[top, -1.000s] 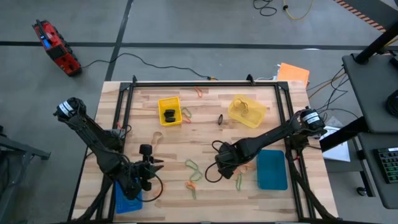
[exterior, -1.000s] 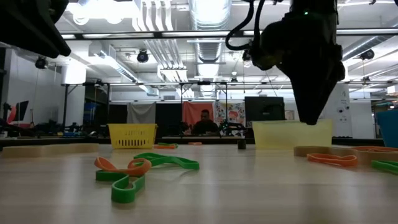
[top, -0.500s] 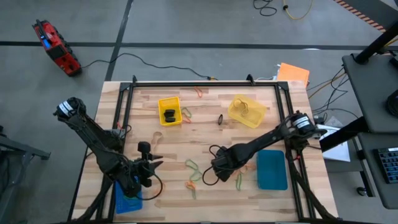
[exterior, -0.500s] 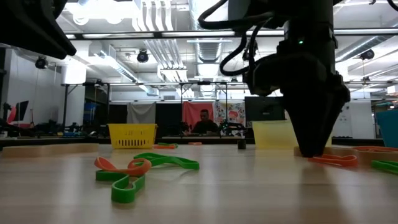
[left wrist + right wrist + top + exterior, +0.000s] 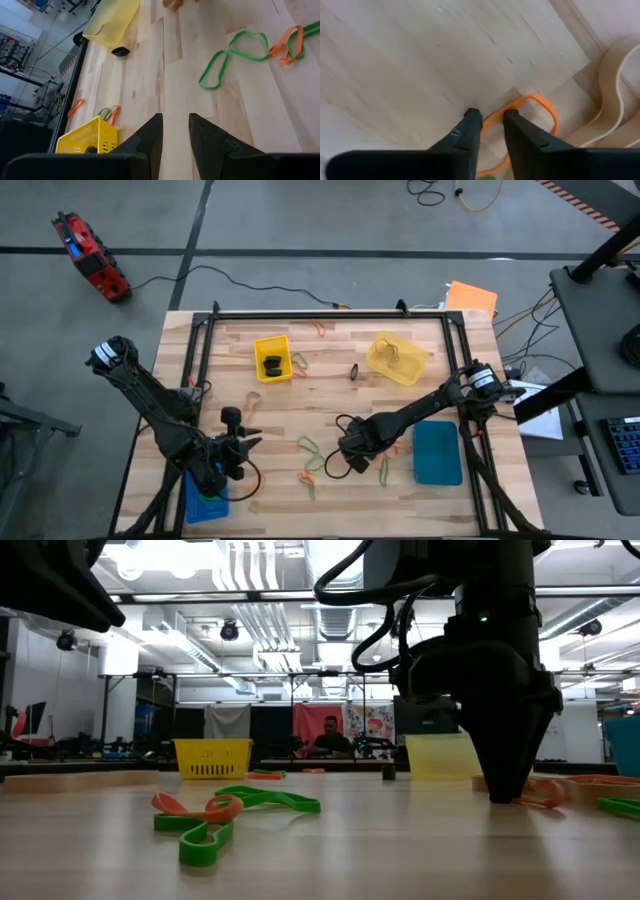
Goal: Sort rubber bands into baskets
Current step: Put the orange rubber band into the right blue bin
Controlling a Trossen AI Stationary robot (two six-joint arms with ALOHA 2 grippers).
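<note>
Jaws of the right gripper [image 5: 487, 120] stood slightly apart on the table [image 5: 395, 65], straddling one end of an orange rubber band [image 5: 540, 107]; left gripper [image 5: 175, 132] hovered, jaws narrowly apart.

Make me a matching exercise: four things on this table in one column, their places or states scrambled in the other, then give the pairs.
Things
1. bright yellow basket
2. teal-blue basket
3. right gripper
4. left gripper

Places or states
A. lies empty near the table's right edge
B. tips down at the table, straddling an orange rubber band
C. holds something small and dark
D. hovers above bare wood, nothing between its fingers

Pairs: 1-C, 2-A, 3-B, 4-D
</note>
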